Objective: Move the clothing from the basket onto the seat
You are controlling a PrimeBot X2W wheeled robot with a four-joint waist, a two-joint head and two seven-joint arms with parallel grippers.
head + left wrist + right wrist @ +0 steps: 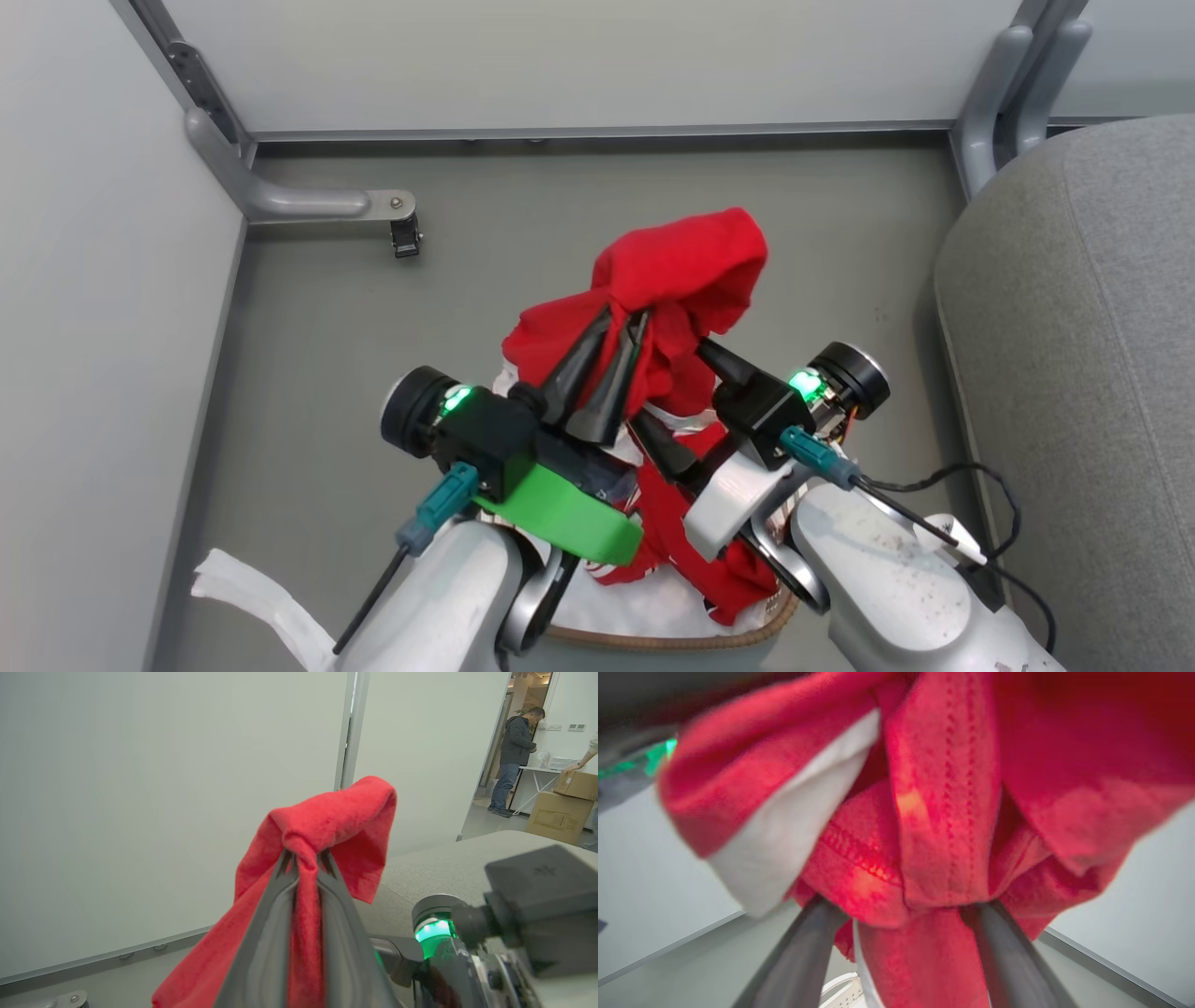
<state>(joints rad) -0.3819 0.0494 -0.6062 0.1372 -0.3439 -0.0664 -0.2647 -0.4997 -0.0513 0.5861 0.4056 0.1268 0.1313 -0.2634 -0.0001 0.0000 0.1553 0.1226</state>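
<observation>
Currently the clothing (681, 261) is bunched at the centre of the head view, raised above the basket (653, 642), whose brown rim is seen at the bottom edge; the lower folds hang down toward the basket's inside. The left gripper (625, 322) is clamped almost fully shut on a fold near the top of the bundle, and a red tuft is pushed out above its tips. The right gripper (670, 385), just to the right of it, is spread wide, with red fabric and white trim hanging between its fingers; no pinch is seen there. The seat (1074, 327) is at the right edge of the frame, well apart from the bundle. The lift is best carried higher until the trailing hem is clear of the rim, so that the basket is not dragged. The hanging part could first be pinched by the right gripper, so that the weight is shared and nothing is dropped on the floor. The bundle should be released only once it is well over the cushion.
</observation>
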